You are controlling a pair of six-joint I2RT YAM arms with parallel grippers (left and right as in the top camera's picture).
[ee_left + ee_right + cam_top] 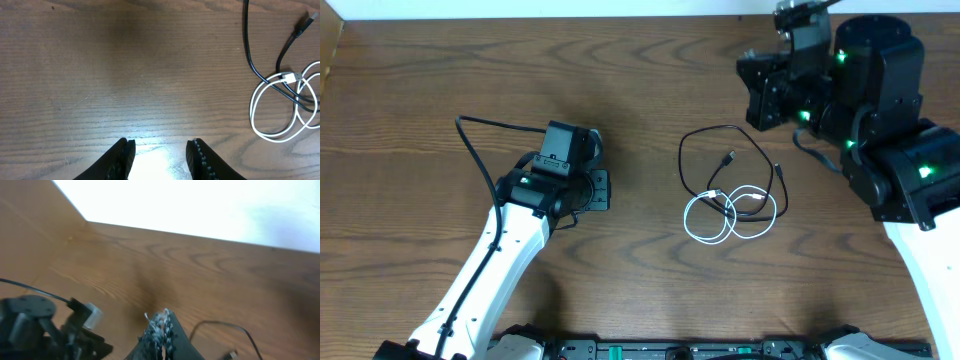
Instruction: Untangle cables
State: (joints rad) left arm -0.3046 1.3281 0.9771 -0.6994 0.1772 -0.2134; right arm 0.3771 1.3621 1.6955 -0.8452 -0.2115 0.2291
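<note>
Our left claw point(161, 159) stands spread with nothing between its fingers, bare counter point(100, 75) just in front of it. Farther ahead and off to its right lies the white cable point(286, 77), coiled in loops, with the black cable point(246, 30) threaded through them and curving away beyond. Our right claw point(161, 330) is pressed together, gripping nothing; the black cable lies on the counter well below it.
</note>
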